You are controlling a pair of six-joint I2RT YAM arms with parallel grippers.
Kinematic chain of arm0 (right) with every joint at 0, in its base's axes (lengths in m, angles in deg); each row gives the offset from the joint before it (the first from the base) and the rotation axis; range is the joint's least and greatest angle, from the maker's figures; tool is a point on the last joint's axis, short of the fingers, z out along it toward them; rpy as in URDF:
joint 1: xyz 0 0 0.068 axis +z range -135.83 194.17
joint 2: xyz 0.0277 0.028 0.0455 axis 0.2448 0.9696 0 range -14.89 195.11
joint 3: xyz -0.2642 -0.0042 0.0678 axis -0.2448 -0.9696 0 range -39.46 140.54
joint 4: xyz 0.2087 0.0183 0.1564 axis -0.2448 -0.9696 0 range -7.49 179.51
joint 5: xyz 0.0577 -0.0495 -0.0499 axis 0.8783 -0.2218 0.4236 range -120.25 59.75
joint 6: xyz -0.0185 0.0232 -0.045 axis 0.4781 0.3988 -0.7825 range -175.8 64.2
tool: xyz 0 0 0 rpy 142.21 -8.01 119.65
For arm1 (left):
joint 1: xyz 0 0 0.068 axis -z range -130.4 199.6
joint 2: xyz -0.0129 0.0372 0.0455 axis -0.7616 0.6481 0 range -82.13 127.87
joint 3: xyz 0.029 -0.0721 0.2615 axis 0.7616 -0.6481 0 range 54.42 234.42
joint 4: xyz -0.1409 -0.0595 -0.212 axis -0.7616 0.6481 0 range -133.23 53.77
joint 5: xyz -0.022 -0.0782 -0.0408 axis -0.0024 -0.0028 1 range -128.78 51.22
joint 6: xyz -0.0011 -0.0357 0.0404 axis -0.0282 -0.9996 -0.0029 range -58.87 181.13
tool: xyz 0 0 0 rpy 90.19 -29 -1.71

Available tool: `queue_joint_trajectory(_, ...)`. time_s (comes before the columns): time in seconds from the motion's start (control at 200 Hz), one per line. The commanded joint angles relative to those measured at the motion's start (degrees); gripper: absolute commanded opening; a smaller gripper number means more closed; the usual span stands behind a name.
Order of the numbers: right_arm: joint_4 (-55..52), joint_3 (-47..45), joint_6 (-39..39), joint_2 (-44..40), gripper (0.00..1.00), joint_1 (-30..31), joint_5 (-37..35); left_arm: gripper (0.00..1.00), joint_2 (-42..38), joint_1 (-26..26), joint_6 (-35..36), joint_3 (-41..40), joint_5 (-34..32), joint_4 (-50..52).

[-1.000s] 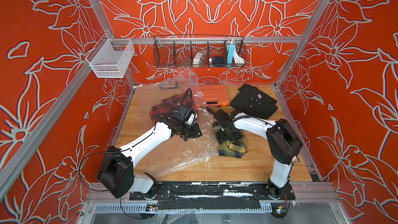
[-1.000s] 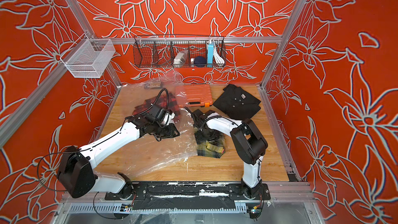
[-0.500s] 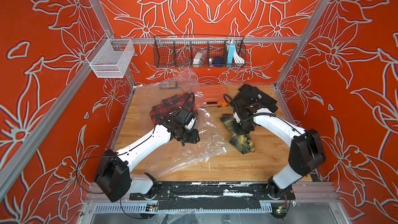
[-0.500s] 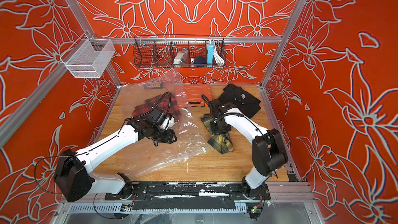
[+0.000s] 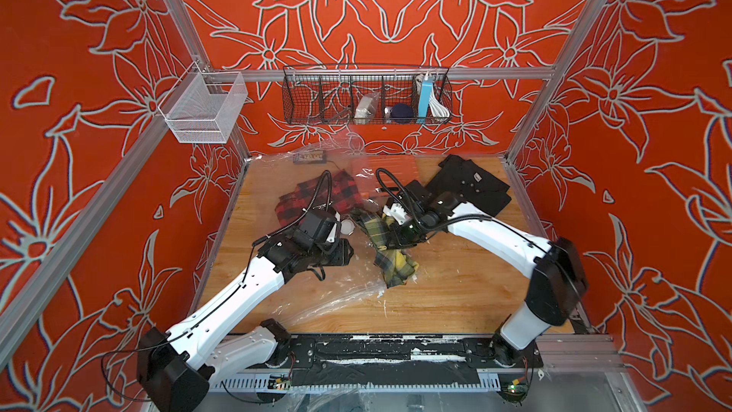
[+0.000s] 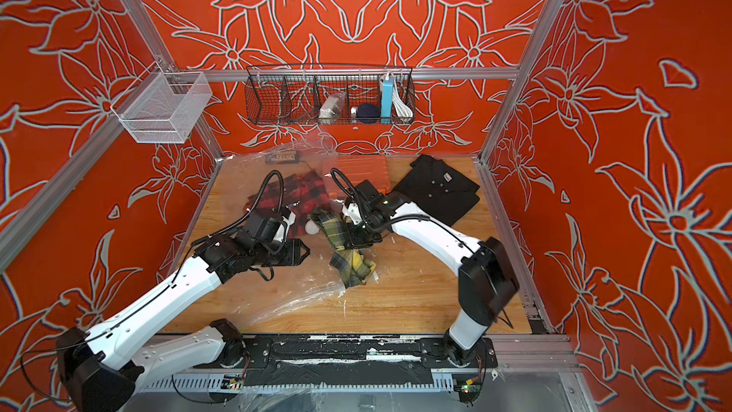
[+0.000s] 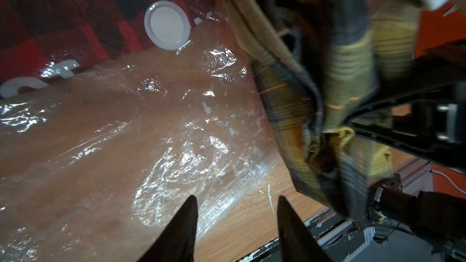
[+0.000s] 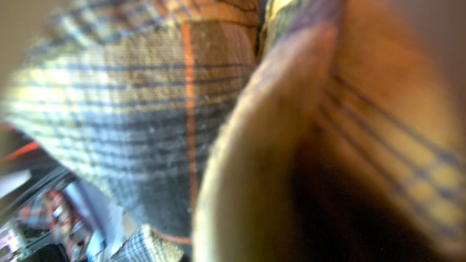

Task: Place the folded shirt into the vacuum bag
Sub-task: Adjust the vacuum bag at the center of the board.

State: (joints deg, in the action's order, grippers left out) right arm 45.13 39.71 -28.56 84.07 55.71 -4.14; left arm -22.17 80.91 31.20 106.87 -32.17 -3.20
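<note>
The folded shirt (image 5: 390, 259) (image 6: 350, 267) is yellow-green plaid and bunched. My right gripper (image 5: 400, 237) (image 6: 354, 237) is shut on its middle, and the lower end trails on the wood by the bag's edge. The cloth (image 8: 151, 91) fills the right wrist view and hides the fingers. The vacuum bag (image 5: 336, 295) (image 6: 305, 295) (image 7: 126, 127) lies crinkled over the left and middle of the table, its white valve cap (image 5: 347, 227) (image 7: 166, 25) just left of the shirt. My left gripper (image 5: 348, 251) (image 6: 304, 252) (image 7: 236, 199) hovers open over the bag's edge, holding nothing.
A red plaid shirt (image 5: 313, 196) lies under the bag's plastic at the back left. A black shirt (image 5: 471, 188) lies at the back right, beside an orange case (image 6: 356, 168). A wire basket (image 5: 366, 97) and a white mesh basket (image 5: 202, 108) hang on the walls.
My right gripper closed on the plaid shirt, pulled it up and to the right, then carried it back left toward the valve cap. My left gripper opened wider and shifted slightly toward the front.
</note>
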Motion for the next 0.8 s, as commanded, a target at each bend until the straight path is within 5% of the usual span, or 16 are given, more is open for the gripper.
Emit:
queue_joint_trajectory(0.0, -1.2, 0.7, -3.1, 5.6, 0.0, -0.9, -6.2, 0.52, 0.8, -0.3, -0.7, 0.0, -0.7, -0.5)
queue_joint_trajectory(0.23, -1.7, -8.4, -3.3, 10.6, 0.0, -9.2, -16.9, 0.54, 2.4, -0.1, 2.3, 0.5, 0.9, -2.8)
queue_joint_trajectory(0.395, -1.6, -6.6, -3.6, 12.2, 0.0, -14.8, -19.1, 0.56, 6.0, 1.3, 6.5, 1.7, 0.8, -1.6)
queue_joint_trajectory(0.796, -2.4, -1.3, -8.0, 11.5, 0.0, -17.4, -13.5, 0.61, 23.1, 19.9, 10.3, 3.3, -0.6, 3.1)
